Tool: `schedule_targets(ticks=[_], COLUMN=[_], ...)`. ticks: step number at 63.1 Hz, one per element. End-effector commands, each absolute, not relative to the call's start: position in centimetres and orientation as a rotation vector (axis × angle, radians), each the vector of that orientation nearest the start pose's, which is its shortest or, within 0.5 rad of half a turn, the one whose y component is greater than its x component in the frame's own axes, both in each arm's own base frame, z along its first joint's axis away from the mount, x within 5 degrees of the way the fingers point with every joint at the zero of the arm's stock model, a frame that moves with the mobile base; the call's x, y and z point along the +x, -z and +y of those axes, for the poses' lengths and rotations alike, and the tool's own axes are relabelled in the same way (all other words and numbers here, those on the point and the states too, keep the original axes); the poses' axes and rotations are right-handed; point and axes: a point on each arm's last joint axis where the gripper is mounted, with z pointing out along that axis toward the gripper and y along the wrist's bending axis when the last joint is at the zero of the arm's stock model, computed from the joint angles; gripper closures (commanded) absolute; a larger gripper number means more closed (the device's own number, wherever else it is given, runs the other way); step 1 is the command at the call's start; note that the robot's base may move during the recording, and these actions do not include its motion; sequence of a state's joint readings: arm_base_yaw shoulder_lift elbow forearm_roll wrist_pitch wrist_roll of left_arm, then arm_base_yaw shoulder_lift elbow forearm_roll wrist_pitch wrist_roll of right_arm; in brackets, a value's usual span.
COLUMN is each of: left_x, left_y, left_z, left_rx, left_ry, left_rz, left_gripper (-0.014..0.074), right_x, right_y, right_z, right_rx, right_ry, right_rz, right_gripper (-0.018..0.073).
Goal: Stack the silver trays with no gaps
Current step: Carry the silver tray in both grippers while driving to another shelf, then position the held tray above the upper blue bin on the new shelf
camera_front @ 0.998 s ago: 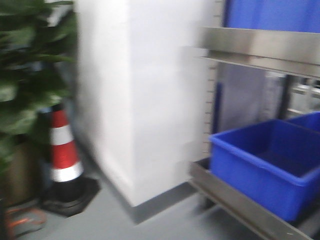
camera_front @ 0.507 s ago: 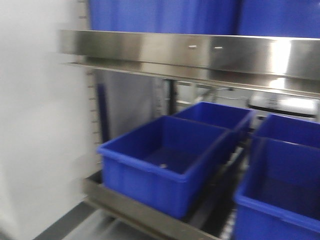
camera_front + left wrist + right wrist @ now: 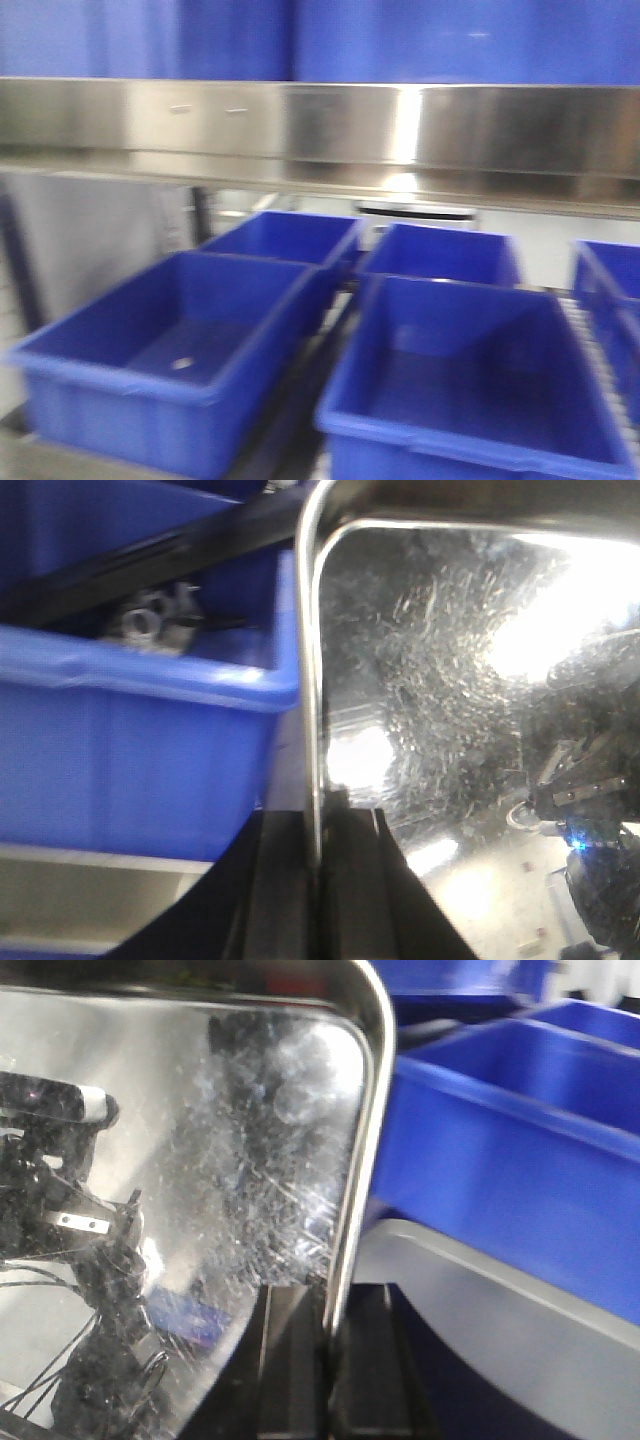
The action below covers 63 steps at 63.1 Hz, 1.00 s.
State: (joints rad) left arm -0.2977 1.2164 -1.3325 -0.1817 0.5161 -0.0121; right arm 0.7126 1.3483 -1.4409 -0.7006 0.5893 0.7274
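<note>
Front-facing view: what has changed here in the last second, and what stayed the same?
The view swung right: white wall, traffic cone and plant slid out at the left edge; the steel shelf rail and blue bins now fill it. The bins did not visibly shift on their shelf. Wrist views have no earlier pictures, so no grasp or release can be told.

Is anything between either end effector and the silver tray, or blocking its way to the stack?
Nothing visible. The left end effector and right end effector each clamp the silver tray by its rim, fingers on either side. No stack to receive it shows in any view, so that path cannot be judged.
</note>
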Motion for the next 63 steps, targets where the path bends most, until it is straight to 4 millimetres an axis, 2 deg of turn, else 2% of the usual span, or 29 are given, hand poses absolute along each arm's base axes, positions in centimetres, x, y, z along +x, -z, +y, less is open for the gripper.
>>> schedule_targets(ticks=[1,63], left_x=[24.59,24.59], left_y=[-45.91,-45.91], left_z=[-8.98,-8.98], left_rx=[0.163,0.163], left_ry=[0.472,0.472], left_rz=[1.817,1.817], left_gripper=[0.0613,0.0613], right_x=[24.48,24.48], right_y=[-45.74,-45.74], right_z=[17.89,17.89], right_rx=[-0.353,-0.353], right_ry=[-0.305,-0.305], right_rz=[1.735,1.735], right_gripper=[0.0643,0.0643])
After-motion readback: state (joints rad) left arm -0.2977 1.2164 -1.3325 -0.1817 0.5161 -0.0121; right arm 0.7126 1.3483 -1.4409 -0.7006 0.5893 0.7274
